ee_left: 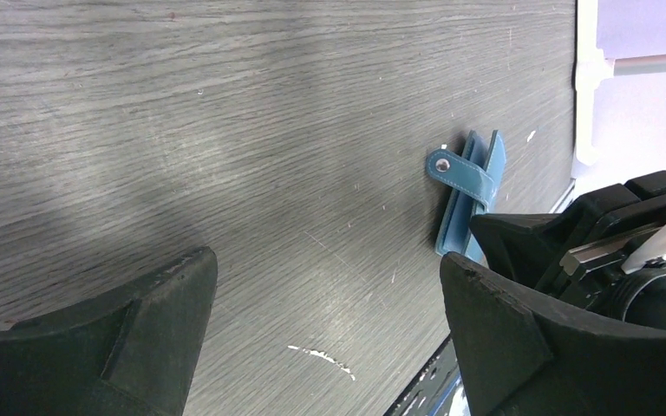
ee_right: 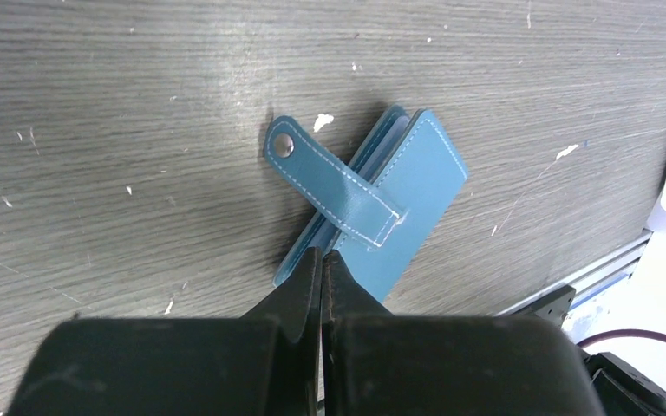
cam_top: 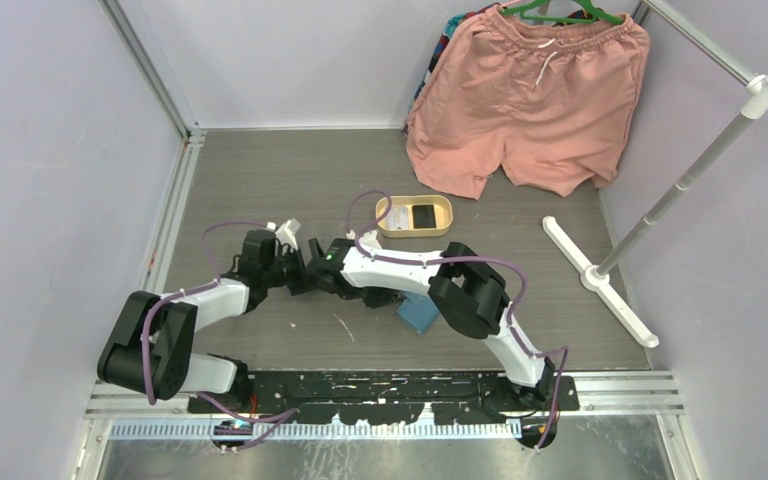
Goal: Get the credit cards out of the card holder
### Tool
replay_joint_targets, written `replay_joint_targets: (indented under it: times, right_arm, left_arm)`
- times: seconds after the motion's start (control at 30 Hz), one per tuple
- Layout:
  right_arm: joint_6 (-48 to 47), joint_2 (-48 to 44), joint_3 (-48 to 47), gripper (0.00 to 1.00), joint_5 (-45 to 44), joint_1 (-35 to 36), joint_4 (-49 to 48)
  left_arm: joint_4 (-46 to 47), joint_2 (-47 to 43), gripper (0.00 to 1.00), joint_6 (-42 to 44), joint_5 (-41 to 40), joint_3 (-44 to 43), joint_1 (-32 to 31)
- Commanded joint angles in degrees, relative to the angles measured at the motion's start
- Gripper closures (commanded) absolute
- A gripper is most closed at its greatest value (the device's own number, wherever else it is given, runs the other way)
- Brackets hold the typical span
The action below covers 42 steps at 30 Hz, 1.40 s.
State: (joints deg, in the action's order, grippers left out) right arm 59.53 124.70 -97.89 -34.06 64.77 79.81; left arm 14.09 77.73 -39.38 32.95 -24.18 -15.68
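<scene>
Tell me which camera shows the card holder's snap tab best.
Right wrist: the snap tab is close and whole, its snap showing, folded off the card holder. Left wrist shows it smaller, with the holder edge-on. Top external shows only a blue corner under the right arm, no tab.

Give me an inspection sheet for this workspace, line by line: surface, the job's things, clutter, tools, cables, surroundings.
Surface: grey wood-grain table, white flecks.
Job's things: teal card holder lies folded, snap tab undone; dark card lies in the tan tray; cards inside the holder cannot be made out.
Clutter: white rack foot on the table's right side.
Tools: left tool open above bare table; right tool shut, tips at the card holder's near edge, grip unclear.
Cables: purple cables run along both arms, one loop near the tray.
Surroundings: pink shorts hanging at the back; lilac walls.
</scene>
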Motion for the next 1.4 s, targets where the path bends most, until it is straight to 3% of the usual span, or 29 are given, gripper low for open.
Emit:
replay_joint_targets:
  times: [0.0, 0.03, 0.07, 0.13, 0.23, 0.27, 0.3, 0.4, 0.53, 0.67, 0.8, 0.9, 1.37]
  right_arm:
    - [1.25, -5.99, -0.39, 0.99, -6.34, 0.35, 0.67]
    - [1.61, -6.45, -0.72, 0.99, -7.16, 0.34, 1.14]
    - [2.45, -6.88, -0.97, 0.92, -8.18, 0.35, 2.18]
    - [3.63, -8.41, 0.17, 0.7, -9.0, 0.33, 2.98]
    - [4.23, -14.73, 8.5, 0.16, -8.02, 0.4, -4.33]
    - [3.15, -17.71, 12.58, 0.04, -6.29, 0.36, -8.95]
    - [1.01, -20.71, 16.36, 0.01, -4.35, 0.39, -14.08]
    - [-1.19, -30.78, 29.33, 0.0, 1.72, -0.24, -27.58]
    - [0.0, -37.4, 38.15, 0.0, 7.14, -4.5, -32.07]
    - [-2.36, -34.66, 37.37, 0.0, 10.35, -4.92, -32.85]
    - [-6.16, -34.65, 41.04, 0.0, 15.72, -5.16, -42.39]
    - [-8.55, -33.99, 42.67, 0.0, 18.08, -6.54, -44.27]
    - [-11.68, -26.63, 40.19, 0.0, 13.38, -7.01, -40.0]
  left_arm:
    - [2.71, -0.16, 0.0, -0.38, 1.89, -0.66, 0.04]
    - [2.84, -0.07, 0.0, -0.61, 2.04, -0.81, -0.01]
    - [3.01, 0.03, 0.0, -0.8, 2.25, -0.9, 0.03]
    - [3.22, 0.11, 0.0, -1.04, 2.25, -1.03, 0.04]
    - [3.48, 0.33, 0.0, -1.22, 2.34, -1.19, 0.04]
    - [3.56, 0.49, 0.0, -1.23, 2.5, -1.27, 0.04]
    - [3.58, 0.61, 0.0, -1.23, 2.65, -1.37, 0.04]
    - [3.58, 1.1, 0.0, -1.15, 3.27, -1.44, 0.03]
    - [3.62, 1.81, 0.0, -0.95, 3.48, -1.56, 0.04]
    - [4.27, 3.15, 0.0, -1.04, 4.12, -2.15, 0.07]
    - [4.16, 3.41, 0.0, -1.1, 4.5, -2.36, 0.04]
    - [3.61, 3.37, 0.0, -0.78, 4.53, -2.35, 0.04]
    - [2.74, 5.57, 0.0, -0.01, 4.65, -3.82, 0.04]
